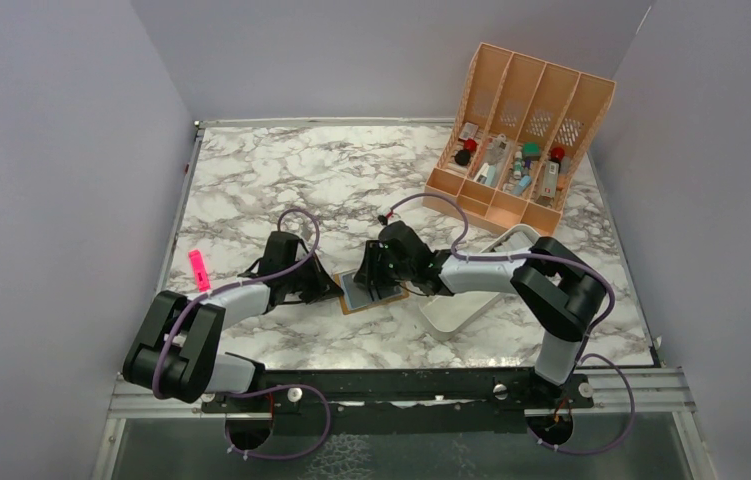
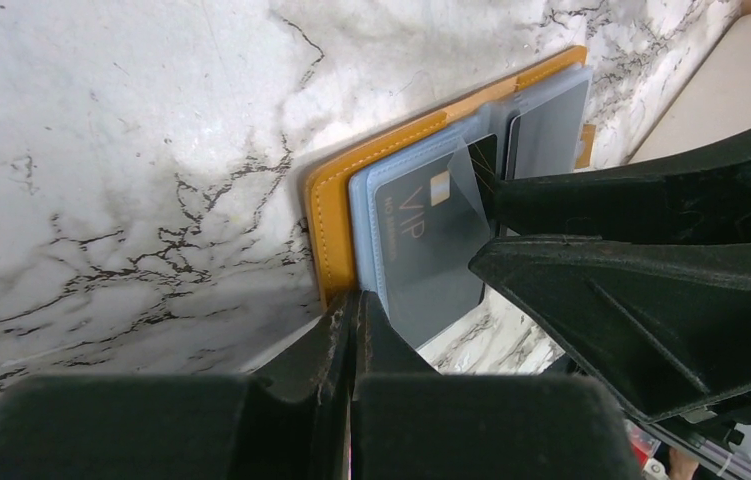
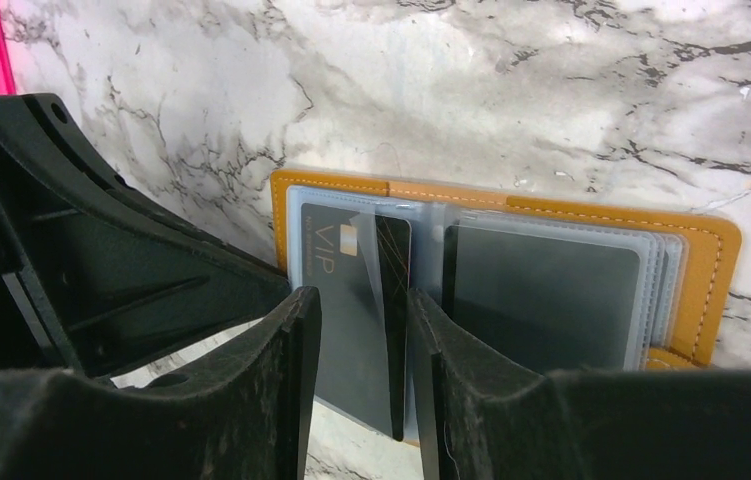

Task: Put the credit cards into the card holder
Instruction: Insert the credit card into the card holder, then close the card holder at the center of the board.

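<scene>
The mustard-orange card holder lies open on the marble table between my two grippers. Its clear blue-grey sleeves show in the right wrist view. A dark grey card marked VIP sits partly inside the left sleeve and sticks out towards the holder's fold. A second dark card lies fully in the right sleeve. My right gripper is open, with its fingers either side of the VIP card's protruding end. My left gripper is shut, with its tip at the holder's left edge.
A big peach slotted organiser with small items stands at the back right. A white oblong tray lies just right of the card holder. A pink marker lies by the left arm.
</scene>
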You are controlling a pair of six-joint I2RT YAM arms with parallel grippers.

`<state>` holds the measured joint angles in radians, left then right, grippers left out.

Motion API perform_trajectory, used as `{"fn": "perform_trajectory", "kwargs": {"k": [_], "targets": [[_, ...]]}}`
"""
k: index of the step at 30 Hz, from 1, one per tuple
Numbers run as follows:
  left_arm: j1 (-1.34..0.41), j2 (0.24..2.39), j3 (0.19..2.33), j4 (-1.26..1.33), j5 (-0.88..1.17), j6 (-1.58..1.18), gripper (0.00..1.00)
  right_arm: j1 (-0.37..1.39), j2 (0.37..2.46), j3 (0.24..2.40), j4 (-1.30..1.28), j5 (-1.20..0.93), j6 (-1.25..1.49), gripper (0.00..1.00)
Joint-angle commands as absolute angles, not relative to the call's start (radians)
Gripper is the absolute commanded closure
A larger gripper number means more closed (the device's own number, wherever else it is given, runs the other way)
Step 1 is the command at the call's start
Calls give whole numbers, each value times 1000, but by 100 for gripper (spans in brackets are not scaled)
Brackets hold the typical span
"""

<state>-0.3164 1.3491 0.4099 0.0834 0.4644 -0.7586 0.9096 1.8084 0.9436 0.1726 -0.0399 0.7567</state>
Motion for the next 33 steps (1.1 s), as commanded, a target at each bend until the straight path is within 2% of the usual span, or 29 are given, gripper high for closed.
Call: {"fn": "perform_trajectory", "kwargs": {"k": [1,5,11,18,23,29,33], "targets": [[-322,1355,446,36,424,-724,98,922,1830,952,226,-111,760,59],[-321,1315,472,-6,421,-721,94,921,1797,991,139,-87,715,57],[-322,1242,483,-65,405,-713,72,916,1715,1076,-64,-28,513,46],[-322,1212,468,-78,404,-709,56,898,1694,1196,-293,66,82,44],[-321,1217,463,-75,405,-705,52,863,1694,1174,-363,66,-249,48],[-321,1229,445,-58,406,-712,52,702,1718,1164,-436,-158,-341,53],[-322,1241,438,-46,404,-713,51,678,1746,1135,-449,-253,-419,55]]}}
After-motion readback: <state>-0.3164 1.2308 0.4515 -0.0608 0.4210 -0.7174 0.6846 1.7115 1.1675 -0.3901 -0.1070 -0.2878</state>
